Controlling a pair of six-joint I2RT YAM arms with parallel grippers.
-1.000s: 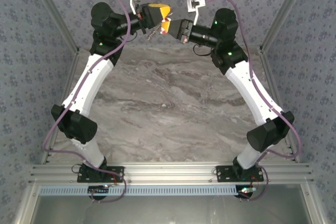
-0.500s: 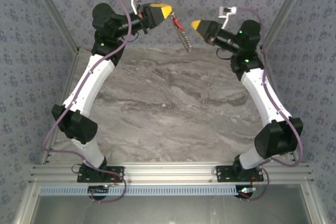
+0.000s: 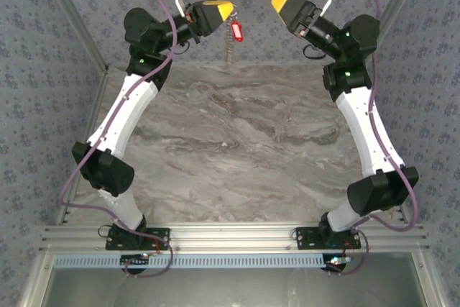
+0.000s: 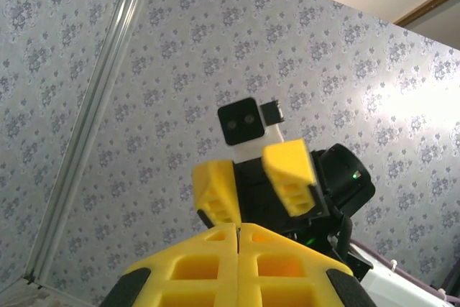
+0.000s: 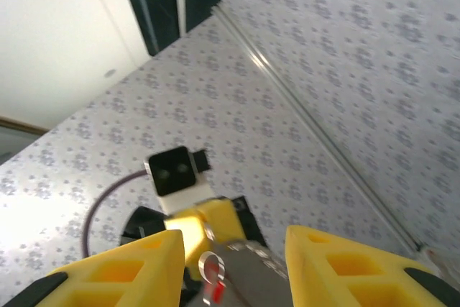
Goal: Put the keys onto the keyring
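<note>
My left tool (image 3: 230,10) pinches the keyring (image 3: 229,51), with the red key (image 3: 235,31) dangling there, high over the tabletop's (image 3: 237,141) far side. The right tool (image 3: 274,1) stands half-open, empty. The key looks threaded, but I wouldn't set it down yet.

Left claw (image 4: 237,231) pressed closed; right claw (image 4: 253,183) opposite, fingers apart.

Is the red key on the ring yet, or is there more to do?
Looks nearly done: the red key dangles beside the keyring from the shut left claw. The right claw is open and empty, apart from them. Left: I can't tell if the key is truly threaded on.
</note>
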